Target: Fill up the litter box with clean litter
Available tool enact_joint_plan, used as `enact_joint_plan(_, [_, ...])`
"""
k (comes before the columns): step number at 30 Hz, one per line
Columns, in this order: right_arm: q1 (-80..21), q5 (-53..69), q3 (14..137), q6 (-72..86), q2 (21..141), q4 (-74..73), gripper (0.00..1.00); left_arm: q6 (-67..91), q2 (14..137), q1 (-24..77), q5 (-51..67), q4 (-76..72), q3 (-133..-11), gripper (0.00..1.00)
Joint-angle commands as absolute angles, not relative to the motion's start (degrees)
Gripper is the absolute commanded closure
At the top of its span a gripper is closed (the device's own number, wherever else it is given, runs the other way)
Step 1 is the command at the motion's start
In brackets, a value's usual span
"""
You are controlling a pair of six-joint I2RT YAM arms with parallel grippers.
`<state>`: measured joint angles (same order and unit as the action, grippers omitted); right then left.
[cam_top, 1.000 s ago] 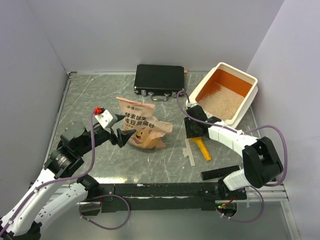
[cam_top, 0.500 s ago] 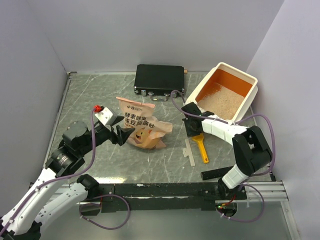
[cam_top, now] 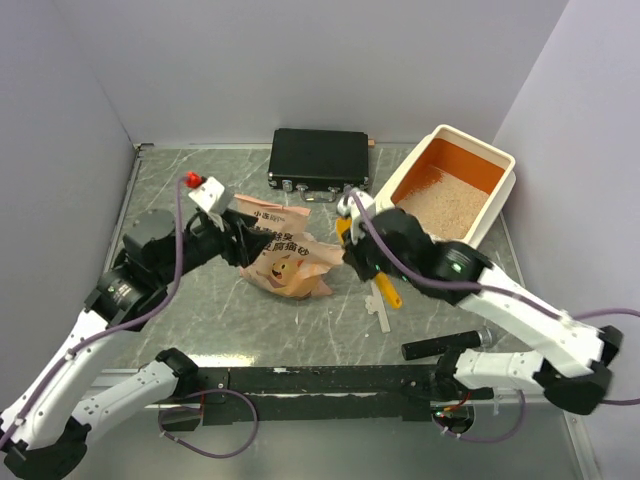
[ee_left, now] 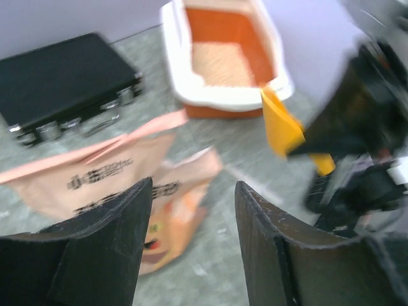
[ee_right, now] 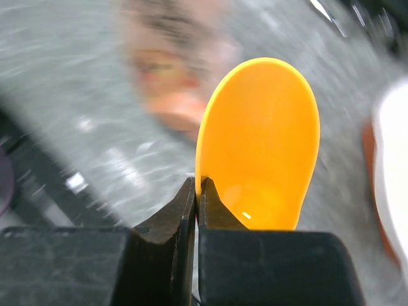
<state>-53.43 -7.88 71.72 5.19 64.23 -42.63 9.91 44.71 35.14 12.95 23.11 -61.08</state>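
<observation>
The litter box [cam_top: 476,140] sits at the far right corner of the table [cam_top: 330,335], angled, cream rim with an orange inside. The clean litter [cam_top: 440,205] covers the nearer half of its floor, and the far half is bare orange. The left wrist cam catches the same thing from low down, so that matches.

Just in front of the box, the right gripper [ee_right: 196,190] is clamped on a yellow-orange plastic scoop [ee_right: 258,127]. From the top view you only get bits of yellow poking out on either side of the arm. The right wrist cam is the one that shows the fingers pinched flat together on the scoop's near edge, with the bowl sticking out past them and looking empty. The left wrist cam shows that the scoop is up off the table.

Left of that is the crumpled orange paper bag [cam_top: 290,262], standing upright. The left gripper [ee_left: 191,188] is right at its left end with the jaws apart. You can see the bag through the gap, but I can't tell if the fingers touch it.

The flat black case [cam_top: 318,158] is behind the bag by the back wall.
</observation>
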Motion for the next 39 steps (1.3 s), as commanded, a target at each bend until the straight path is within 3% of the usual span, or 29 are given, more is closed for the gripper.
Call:
enact_joint_plan(1, [-71.3, -11.9, 76.1, -2.6, 61.6, -54.2, 1.00, 20.1, 45.9, 35.3, 20.6, 25.9, -67.2, 0.40])
enact_joint_plan(4, [-79.2, -17.9, 79.1, -3.9, 64.4, -59.2, 1.00, 25.0, 47.6, 35.3, 24.3, 27.8, -69.9, 0.38])
enact_joint_plan(14, [-88.9, -31.6, 86.6, -6.8, 71.4, -62.2, 1.00, 29.6, 51.0, 35.3, 33.6, 39.5, -75.9, 0.39])
enact_joint_plan(22, [-90.6, -35.9, 90.9, -12.6, 73.0, -60.1, 1.00, 33.0, 48.6, 35.3, 36.3, 39.1, -70.9, 0.42])
enact_joint_plan(39, [-89.1, -33.1, 99.6, -20.5, 80.9, -55.7, 1.00, 34.8, 49.4, 35.3, 40.0, 34.4, -68.9, 0.43])
